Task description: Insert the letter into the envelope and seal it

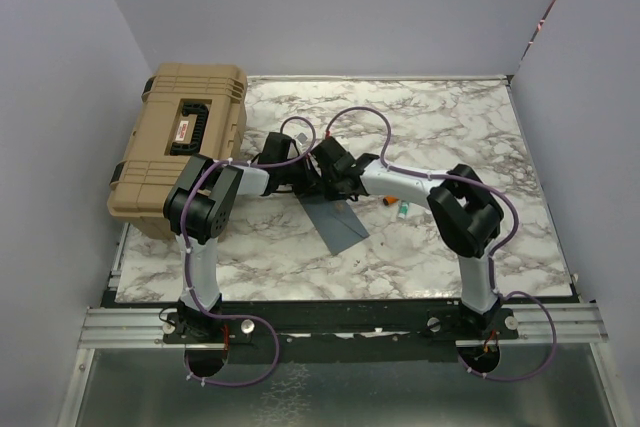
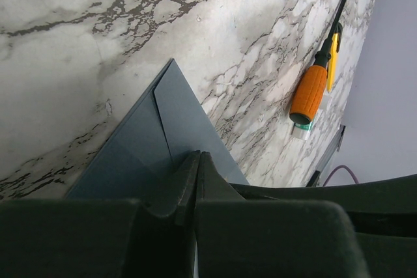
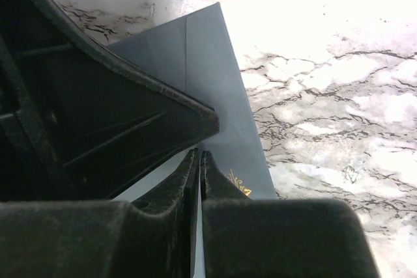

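The slate grey-blue envelope (image 1: 335, 219) lies flat on the marble table (image 1: 440, 127), running from between the two grippers toward the near edge. In the left wrist view my left gripper (image 2: 197, 154) is shut, its tips down on the envelope (image 2: 163, 118) beside a crease. My right gripper (image 3: 199, 153) is shut to a hairline gap, just over the envelope (image 3: 208, 63) near a small gold print (image 3: 238, 183). Whether it pinches paper I cannot tell. From above, the left gripper (image 1: 303, 185) and right gripper (image 1: 338, 187) nearly touch. A pale strip (image 3: 146, 187) shows under them. No cream letter is identifiable.
A tan hard case (image 1: 185, 142) stands at the table's back left, close behind the left arm. An orange-handled screwdriver (image 1: 392, 200) (image 2: 311, 92) and a small green-and-white piece (image 1: 402, 210) lie just right of the envelope, under the right arm. Grey walls enclose the table.
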You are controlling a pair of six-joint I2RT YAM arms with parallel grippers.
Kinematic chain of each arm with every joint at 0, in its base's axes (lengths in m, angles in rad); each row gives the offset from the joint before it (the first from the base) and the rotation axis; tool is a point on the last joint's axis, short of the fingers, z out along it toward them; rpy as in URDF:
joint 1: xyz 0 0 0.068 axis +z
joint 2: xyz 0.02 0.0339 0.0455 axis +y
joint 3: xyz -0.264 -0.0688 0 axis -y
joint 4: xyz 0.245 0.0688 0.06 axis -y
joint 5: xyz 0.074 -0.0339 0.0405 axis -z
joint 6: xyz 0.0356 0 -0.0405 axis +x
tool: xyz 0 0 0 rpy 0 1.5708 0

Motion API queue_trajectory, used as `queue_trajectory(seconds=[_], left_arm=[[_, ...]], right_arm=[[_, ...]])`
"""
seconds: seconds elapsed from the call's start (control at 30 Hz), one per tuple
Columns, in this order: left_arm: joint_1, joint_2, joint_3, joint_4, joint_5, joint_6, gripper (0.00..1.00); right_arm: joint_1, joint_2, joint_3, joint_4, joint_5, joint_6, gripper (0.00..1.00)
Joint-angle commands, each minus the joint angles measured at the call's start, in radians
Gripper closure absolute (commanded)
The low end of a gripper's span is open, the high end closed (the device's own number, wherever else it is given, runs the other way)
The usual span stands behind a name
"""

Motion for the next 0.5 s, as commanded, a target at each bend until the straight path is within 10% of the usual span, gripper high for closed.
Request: queue_trajectory(seconds=[0.0, 0.47], left_arm=[[0.007, 0.084, -0.057, -0.186, -0.118, 0.062, 1.00], [0.008, 0.090, -0.049, -0.192, -0.121, 0.070, 1.00]], right_arm=[[0.001, 0.045, 0.016, -0.024, -0.023, -0.069, 0.91], [0.005, 0.021, -0.101, -0.074, -0.105, -0.162, 0.75]])
